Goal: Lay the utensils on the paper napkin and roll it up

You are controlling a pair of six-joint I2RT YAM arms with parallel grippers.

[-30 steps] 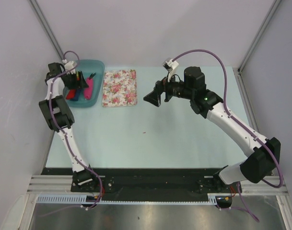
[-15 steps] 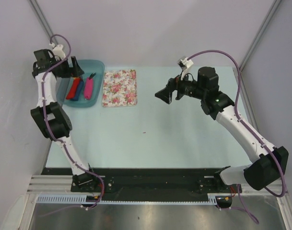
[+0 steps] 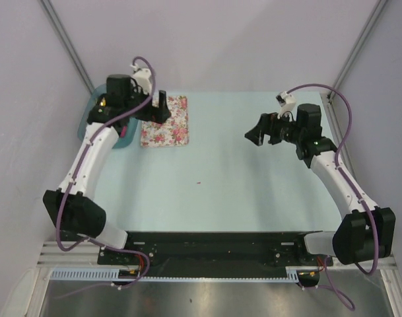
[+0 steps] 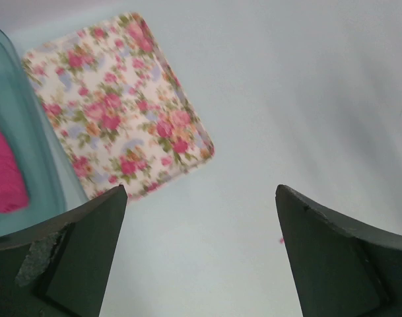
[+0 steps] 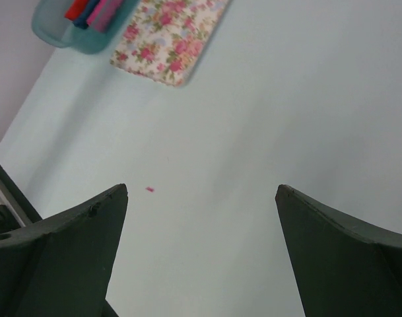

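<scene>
The paper napkin shows as a magenta-pink roll (image 4: pixel 5 173) lying in the teal bin (image 4: pixel 24 132). It is also seen as the magenta-pink roll (image 5: pixel 109 9) at the top edge of the right wrist view. The utensils are out of view. My left gripper (image 3: pixel 160 105) hovers over the left part of the floral cloth, just right of the bin. It is open (image 4: pixel 201 191) and holds nothing. My right gripper (image 3: pixel 257 135) hangs above the bare table at the right, open (image 5: pixel 201 188) and holding nothing.
A white cloth with pink rose print (image 3: pixel 167 125) lies flat beside the bin (image 3: pixel 87 120), which my left arm mostly covers. A red roll and a blue roll (image 5: pixel 82 9) lie in the bin next to the pink one. A tiny pink scrap (image 5: pixel 150 189) sits on the table.
My left gripper has come up out of the bin and swung right, over the floral cloth. My right gripper has drawn back to the right.
</scene>
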